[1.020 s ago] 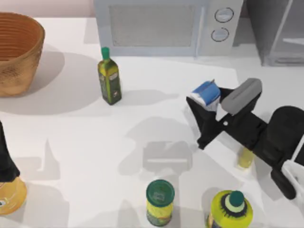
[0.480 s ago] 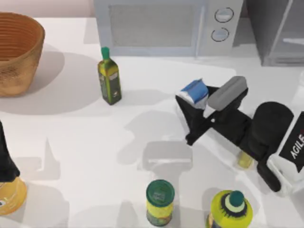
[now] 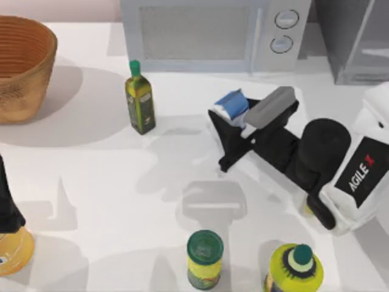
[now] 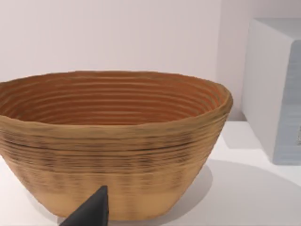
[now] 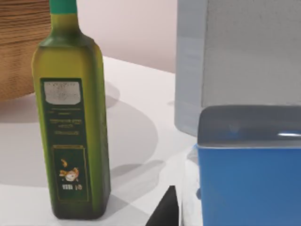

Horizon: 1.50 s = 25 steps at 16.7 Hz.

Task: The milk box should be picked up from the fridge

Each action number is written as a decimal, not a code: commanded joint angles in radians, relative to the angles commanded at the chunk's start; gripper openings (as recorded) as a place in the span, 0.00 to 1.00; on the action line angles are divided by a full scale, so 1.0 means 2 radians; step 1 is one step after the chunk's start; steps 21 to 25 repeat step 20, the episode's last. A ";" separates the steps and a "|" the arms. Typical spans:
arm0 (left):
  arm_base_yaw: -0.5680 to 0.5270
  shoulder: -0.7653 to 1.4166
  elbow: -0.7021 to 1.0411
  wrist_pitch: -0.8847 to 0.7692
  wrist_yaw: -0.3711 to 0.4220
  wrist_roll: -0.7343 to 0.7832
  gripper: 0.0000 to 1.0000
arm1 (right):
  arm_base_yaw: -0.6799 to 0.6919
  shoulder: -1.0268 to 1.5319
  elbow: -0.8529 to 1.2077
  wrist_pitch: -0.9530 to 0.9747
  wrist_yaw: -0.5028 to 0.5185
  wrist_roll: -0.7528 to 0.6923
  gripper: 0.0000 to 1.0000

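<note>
The milk box (image 3: 231, 103), a small blue and white carton, hangs above the table in front of the microwave, with my right gripper (image 3: 233, 117) shut on it. Close up in the right wrist view, the milk box (image 5: 249, 179) stands beside a dark fingertip (image 5: 164, 213). The fridge (image 3: 358, 42), a grey cabinet with a pale-framed see-through door, stands at the back right, well apart from the carton. My left arm (image 3: 7, 204) rests at the table's left edge.
A white microwave (image 3: 206, 33) stands at the back centre, a wicker basket (image 3: 21, 64) at the back left. An olive oil bottle (image 3: 140, 97) stands left of the carton. A green-lidded jar (image 3: 205, 258) and a yellow bottle (image 3: 295, 267) stand near the front edge.
My right arm has carried the milk box leftward across the table, farther from the fridge. The left arm has not moved.
</note>
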State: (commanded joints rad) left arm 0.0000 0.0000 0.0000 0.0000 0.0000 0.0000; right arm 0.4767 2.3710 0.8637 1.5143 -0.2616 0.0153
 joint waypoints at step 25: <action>0.000 0.000 0.000 0.000 0.000 0.000 1.00 | 0.000 0.000 0.000 0.000 0.000 0.000 1.00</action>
